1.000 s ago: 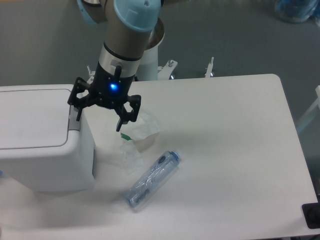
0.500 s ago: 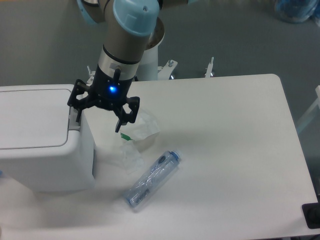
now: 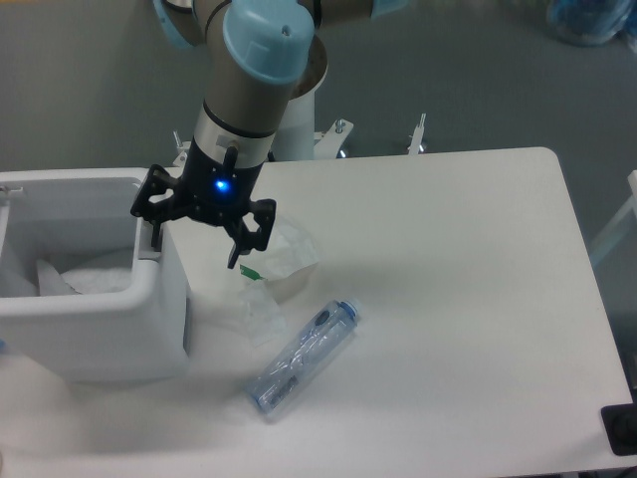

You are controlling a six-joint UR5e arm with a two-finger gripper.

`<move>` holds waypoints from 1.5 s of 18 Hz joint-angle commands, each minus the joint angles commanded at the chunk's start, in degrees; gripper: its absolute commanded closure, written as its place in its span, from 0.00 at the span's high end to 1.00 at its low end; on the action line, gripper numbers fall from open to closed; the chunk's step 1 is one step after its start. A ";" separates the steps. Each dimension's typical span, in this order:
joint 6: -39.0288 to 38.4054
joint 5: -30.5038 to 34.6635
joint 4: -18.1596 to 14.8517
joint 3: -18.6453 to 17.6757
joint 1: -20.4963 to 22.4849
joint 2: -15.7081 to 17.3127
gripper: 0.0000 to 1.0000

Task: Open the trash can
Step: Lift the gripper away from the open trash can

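Observation:
The trash can [image 3: 95, 334] is a large boxy white bin at the table's left edge. Its top stands open. The lid no longer covers it, and white crumpled material [image 3: 80, 274] shows inside. Only a small white piece at the far left rim [image 3: 10, 191] may belong to the lid. My gripper [image 3: 195, 247] is open and empty, with a blue light on its body. It hangs at the can's right rim: one finger [image 3: 154, 231] is at the grey strip there, the other finger [image 3: 237, 254] is over the table beside the can.
A crushed clear plastic bottle [image 3: 302, 357] with a blue label lies on the white table [image 3: 448, 299] in front of the gripper. Crumpled clear plastic wrap with a green bit [image 3: 282, 256] lies right of the can. The robot's base [image 3: 299, 134] stands behind the table.
The trash can's flat lid, shut in both earlier frames, has come open and the inside now shows. The gripper has hardly moved and stays open.

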 joint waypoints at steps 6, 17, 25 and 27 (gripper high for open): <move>-0.18 -0.35 -0.09 3.59 0.35 -0.18 1.00; 4.74 1.75 0.35 7.39 10.54 -3.69 1.00; 15.62 16.95 0.44 2.38 18.01 -4.13 1.00; 21.07 17.40 0.26 2.11 20.20 -5.00 1.00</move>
